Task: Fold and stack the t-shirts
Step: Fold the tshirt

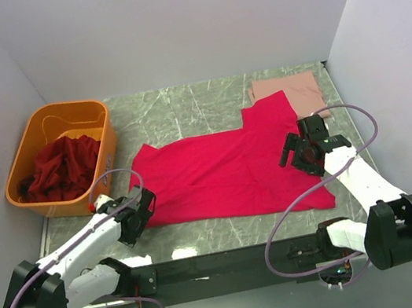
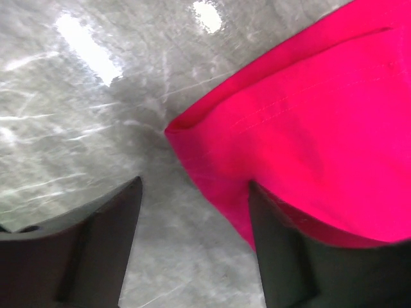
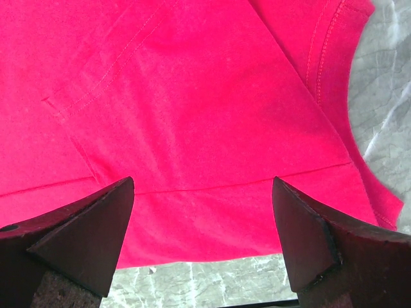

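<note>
A bright crimson-pink t-shirt lies partly folded on the marble table. A pale salmon-pink t-shirt lies folded at the back right. Dark maroon-red t-shirts are heaped in the orange tub. My left gripper is open and empty, low over the crimson shirt's near left corner. My right gripper is open and empty above the shirt's right part; the hem and collar show in its wrist view.
The orange plastic tub stands at the back left. Grey walls close the left, back and right sides. A black rail runs along the near edge between the arm bases.
</note>
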`<state>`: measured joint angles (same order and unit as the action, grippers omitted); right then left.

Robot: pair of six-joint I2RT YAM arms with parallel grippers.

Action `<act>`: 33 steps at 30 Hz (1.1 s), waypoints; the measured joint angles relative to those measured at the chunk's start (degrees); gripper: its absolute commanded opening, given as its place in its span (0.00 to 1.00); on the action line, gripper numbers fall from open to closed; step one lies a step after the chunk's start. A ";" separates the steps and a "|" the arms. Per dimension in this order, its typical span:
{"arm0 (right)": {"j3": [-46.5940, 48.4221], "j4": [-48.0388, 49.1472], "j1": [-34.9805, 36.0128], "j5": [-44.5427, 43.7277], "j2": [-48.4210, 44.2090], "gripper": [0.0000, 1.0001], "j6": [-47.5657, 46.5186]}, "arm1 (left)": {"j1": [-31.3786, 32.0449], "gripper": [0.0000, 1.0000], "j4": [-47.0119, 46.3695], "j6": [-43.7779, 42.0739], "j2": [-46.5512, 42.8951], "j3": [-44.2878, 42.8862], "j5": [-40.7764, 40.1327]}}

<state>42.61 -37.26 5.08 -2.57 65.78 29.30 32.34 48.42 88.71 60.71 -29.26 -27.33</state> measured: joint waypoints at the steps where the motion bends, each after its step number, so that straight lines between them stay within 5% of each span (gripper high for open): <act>1: 0.00 0.00 0.00 -0.07 -0.07 0.94 0.00 | 0.00 0.64 -0.70 0.59 0.83 0.04 0.00; 7: -0.55 -0.07 0.00 -0.52 -0.98 0.94 0.04 | 0.00 0.52 -1.62 1.05 3.58 -0.20 -1.88; 18: -1.09 -4.57 0.00 0.87 -5.64 0.93 1.18 | 0.00 0.01 -5.07 -0.52 6.40 -0.92 -4.09; 33: -1.92 -13.51 -0.63 -0.02 -8.59 0.98 6.14 | 0.00 0.01 -10.21 -6.86 7.19 -2.19 -3.74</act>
<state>40.69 -50.76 4.45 -2.59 57.19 35.44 32.34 38.22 81.84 67.90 -31.44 -31.07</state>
